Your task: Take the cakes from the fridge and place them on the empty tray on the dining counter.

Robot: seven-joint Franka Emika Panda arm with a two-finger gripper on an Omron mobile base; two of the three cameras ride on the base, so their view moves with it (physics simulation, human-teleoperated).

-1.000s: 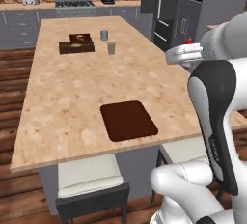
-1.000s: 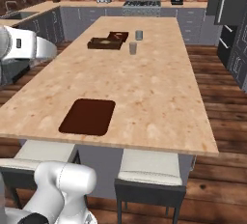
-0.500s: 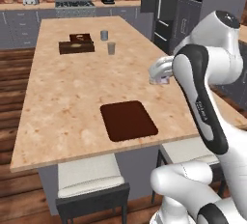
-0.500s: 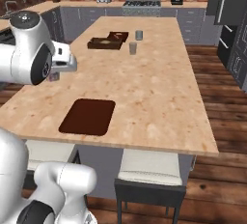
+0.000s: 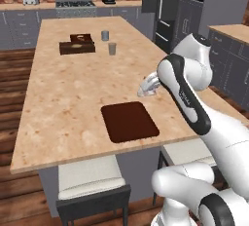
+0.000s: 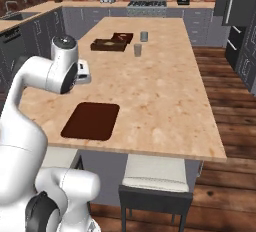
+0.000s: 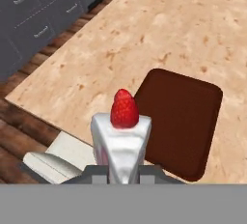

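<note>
Cake slice [image 7: 121, 141], the white one with the red berry on top, sits clamped between the fingers [image 7: 99, 172], which are closed on its lower part. The gripper [image 5: 146, 87] hangs above the worktop [image 5: 63, 93], well in from its right edge, just past the far right corner of the empty tray [image 5: 129, 121]. From the fingers, the tray lies below and toward the stool side of the island, so I judge the coming move is a short shift back over the tray and then straight down. In the hand view the tray [image 7: 185, 121] appears beside the slice, not under it. The slice stands upright.
</note>
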